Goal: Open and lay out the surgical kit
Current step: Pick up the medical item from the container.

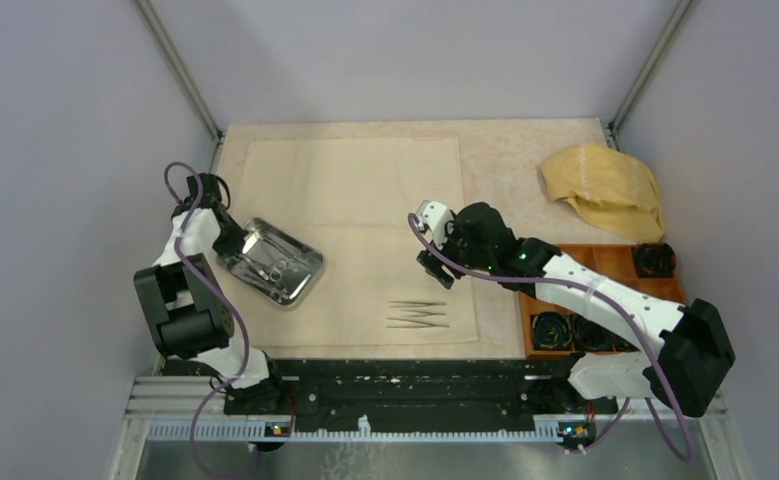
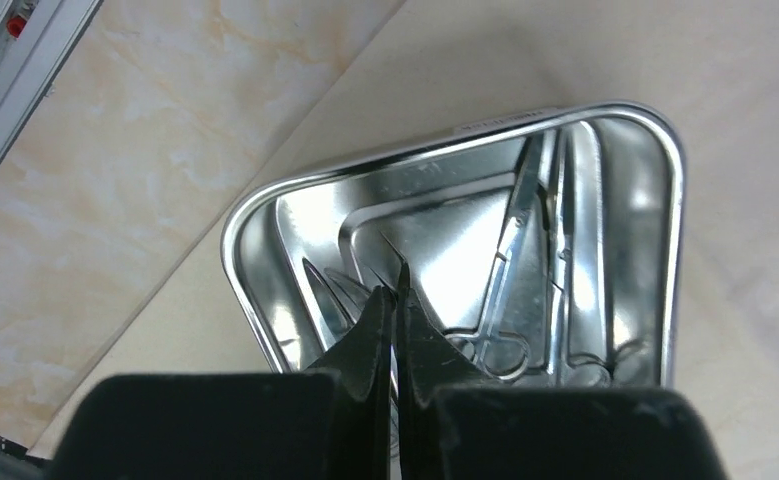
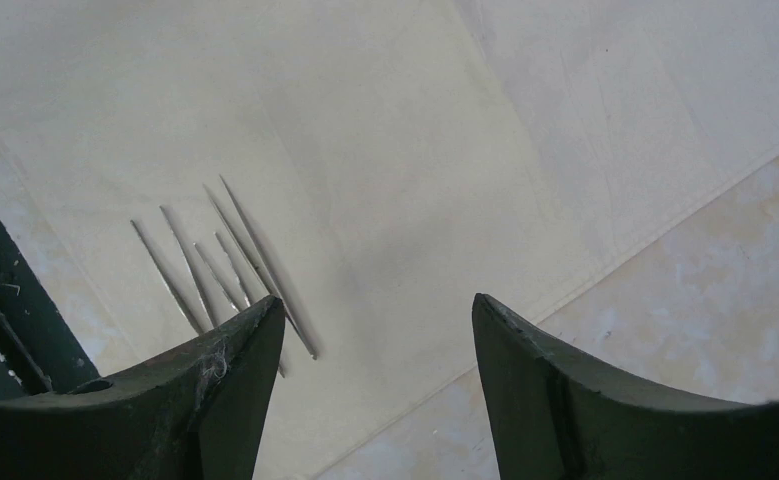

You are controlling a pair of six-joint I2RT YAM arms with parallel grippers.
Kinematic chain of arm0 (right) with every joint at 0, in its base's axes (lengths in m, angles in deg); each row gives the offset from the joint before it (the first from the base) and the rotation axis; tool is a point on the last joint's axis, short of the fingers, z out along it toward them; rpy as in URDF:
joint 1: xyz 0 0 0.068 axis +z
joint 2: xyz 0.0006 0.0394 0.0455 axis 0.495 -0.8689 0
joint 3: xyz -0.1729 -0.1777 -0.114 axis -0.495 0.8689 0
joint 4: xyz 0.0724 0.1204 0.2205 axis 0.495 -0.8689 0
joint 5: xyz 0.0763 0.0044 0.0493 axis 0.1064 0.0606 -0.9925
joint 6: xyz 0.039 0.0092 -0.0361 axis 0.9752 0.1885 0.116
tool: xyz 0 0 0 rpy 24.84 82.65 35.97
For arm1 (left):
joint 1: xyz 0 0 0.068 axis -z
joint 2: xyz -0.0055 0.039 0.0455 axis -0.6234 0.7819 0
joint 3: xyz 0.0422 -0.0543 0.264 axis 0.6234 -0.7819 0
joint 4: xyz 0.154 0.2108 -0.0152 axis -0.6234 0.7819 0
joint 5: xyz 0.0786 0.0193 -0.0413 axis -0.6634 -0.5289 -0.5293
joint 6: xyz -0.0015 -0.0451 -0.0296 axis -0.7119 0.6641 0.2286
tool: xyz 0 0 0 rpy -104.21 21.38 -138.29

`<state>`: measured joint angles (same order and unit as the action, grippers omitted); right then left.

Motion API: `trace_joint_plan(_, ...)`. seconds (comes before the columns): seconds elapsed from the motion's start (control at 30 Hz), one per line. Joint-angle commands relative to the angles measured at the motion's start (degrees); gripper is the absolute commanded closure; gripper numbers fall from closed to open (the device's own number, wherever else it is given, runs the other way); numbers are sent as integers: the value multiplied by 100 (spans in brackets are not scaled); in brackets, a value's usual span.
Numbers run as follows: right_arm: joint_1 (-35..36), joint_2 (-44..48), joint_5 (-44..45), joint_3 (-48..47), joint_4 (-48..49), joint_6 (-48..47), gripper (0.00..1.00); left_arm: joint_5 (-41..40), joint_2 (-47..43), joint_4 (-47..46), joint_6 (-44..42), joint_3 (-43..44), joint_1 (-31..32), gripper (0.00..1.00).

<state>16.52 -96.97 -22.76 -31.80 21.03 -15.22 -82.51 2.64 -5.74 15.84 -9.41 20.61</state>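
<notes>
Left jaws pressed together, pinching scissors (image 2: 403, 280) in tray (image 2: 435, 215) | right jaws spread, empty | I judge steel light, stiff, slippery: hold mid-shaft.

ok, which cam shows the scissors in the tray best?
Left wrist: scissors close up in the tray, blades and loops clear. Top shows them tiny. Right wrist doesn't show them.
</notes>
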Motion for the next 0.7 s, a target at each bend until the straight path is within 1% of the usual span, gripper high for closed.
trace_joint_plan(0.0, 128, 192, -48, -258, 181, 11, 31, 395, -607, 152, 47, 46, 10, 100)
trace_joint_plan(0.2, 135, 286, -34, -281, 189, 6, 31, 729, -1094, 101, -119, -8, 11, 100)
trace_joint_plan(0.4, 135, 331, -112, -250, 227, 106, 31, 1490, -1210, -109, -327, -121, 10, 100)
trace_joint_plan(0.5, 97, 176, -432, -390, 312, 381, 30, 1939, -1248, -272, -402, -258, 11, 100)
trace_joint_plan(0.6, 91, -163, -709, -690, 393, 752, 30, 1885, -1279, -278, -524, -283, 4, 100)
trace_joint_plan(0.67, 91, -328, -801, -829, 466, 983, 30, 1393, -1425, -242, -656, -240, 59, 100)
